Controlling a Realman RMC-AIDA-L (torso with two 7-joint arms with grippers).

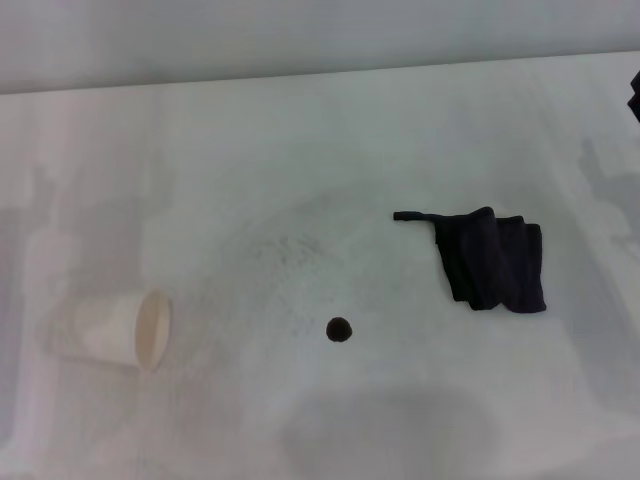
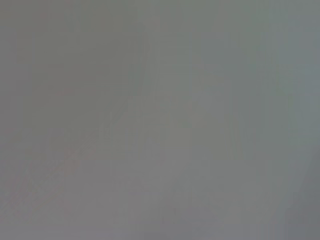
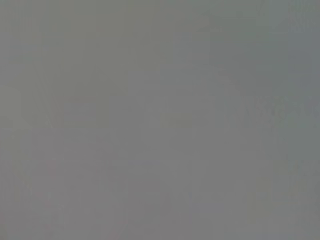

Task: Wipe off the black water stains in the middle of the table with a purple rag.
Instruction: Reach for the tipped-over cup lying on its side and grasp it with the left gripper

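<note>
The black water stain (image 1: 339,329) is one small round blot near the middle of the white table (image 1: 300,150). The purple rag (image 1: 492,261) lies folded on the table to the right of the stain and a little farther back. Its thin tail points left. Nothing touches the rag or the stain. A small dark part of my right arm (image 1: 635,92) shows at the right edge of the head view, far from the rag. My left arm is out of view. Both wrist views show only a plain grey surface.
A white paper cup (image 1: 138,331) lies on its side at the left of the table, its mouth facing right. Faint grey smudges (image 1: 290,250) mark the tabletop behind the stain. The table's far edge (image 1: 320,72) runs along the top.
</note>
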